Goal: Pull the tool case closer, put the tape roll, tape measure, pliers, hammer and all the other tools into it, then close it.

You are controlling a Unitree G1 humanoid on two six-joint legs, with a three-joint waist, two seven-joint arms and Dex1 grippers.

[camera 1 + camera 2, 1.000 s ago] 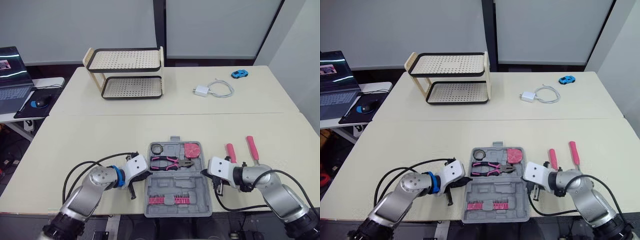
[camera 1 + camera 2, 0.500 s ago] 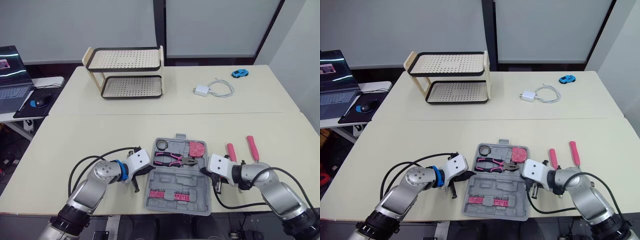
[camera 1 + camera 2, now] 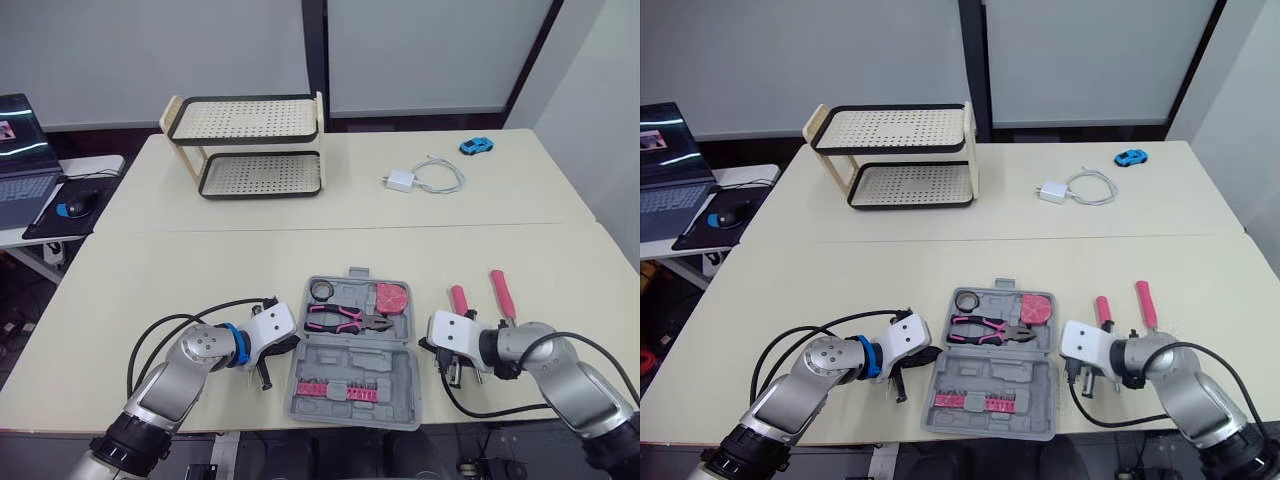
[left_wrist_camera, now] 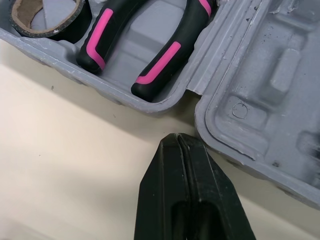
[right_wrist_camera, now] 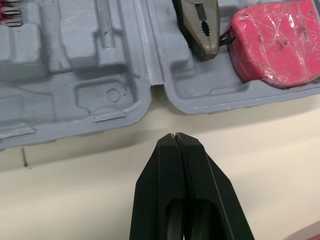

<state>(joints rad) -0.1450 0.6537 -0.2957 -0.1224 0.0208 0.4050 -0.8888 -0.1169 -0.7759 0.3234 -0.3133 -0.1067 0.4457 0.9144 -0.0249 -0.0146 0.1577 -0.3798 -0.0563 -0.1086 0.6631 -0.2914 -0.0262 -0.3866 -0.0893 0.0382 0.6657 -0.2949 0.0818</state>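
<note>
The grey tool case (image 3: pixel 352 362) lies open near the table's front edge. Its far half holds the black tape roll (image 3: pixel 320 290), the pink-and-black pliers (image 3: pixel 345 320) and the red tape measure (image 3: pixel 390 298). A row of pink bits (image 3: pixel 340 390) sits in the near half. Two pink-handled tools (image 3: pixel 460 300) (image 3: pixel 500 292) lie on the table right of the case. My left gripper (image 4: pixel 177 136) is shut and empty, just off the case's left side at the hinge. My right gripper (image 5: pixel 173 135) is shut and empty, a short way off the right side.
A two-tier perforated rack (image 3: pixel 250 145) stands at the back left. A white charger with its cable (image 3: pixel 425 178) and a small blue toy car (image 3: pixel 475 146) lie at the back right. A laptop (image 3: pixel 20 135) sits on a side table at far left.
The case is still nearly square. My right gripper has drawn back to the right, off the case's edge; the left one has also eased away slightly.
</note>
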